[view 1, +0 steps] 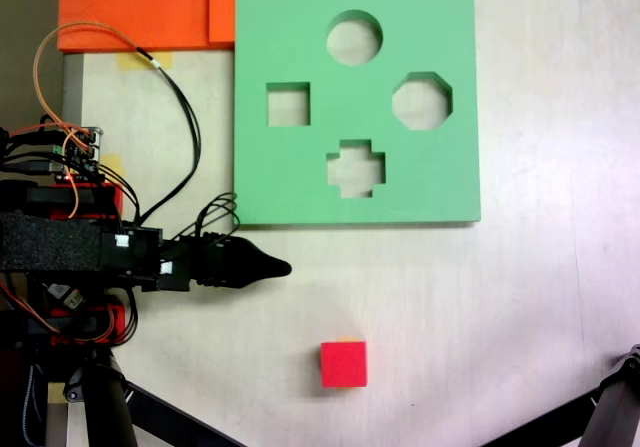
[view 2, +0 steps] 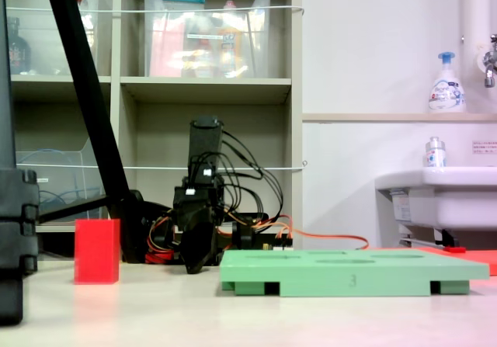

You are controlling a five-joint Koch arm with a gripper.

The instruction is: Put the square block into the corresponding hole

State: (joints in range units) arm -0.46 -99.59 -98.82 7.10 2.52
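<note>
The square block (view 1: 343, 364) is a small red cube standing alone on the white table, near the bottom of a fixed view; it also appears at the left (view 2: 97, 251). The green foam board (view 1: 420, 187) lies flat further up, and the corresponding hole (view 1: 288, 104) is the square cutout in its left part. My gripper (view 1: 280, 266) is part open with nothing in it, its dark pointed tip just below the board's lower left corner, up and left of the cube and clear of both. Seen low from the table (view 2: 192, 268), the gripper hangs between the cube and the board (view 2: 349, 273).
The board also has round (view 1: 354, 37), octagonal (view 1: 421, 101) and cross-shaped (view 1: 356, 168) cutouts. Orange foam sheets (view 1: 140, 7) lie at the top left. The arm's base with wires (view 1: 70, 167) fills the left side. Black tripod legs (view 1: 100, 407) cross the bottom corners.
</note>
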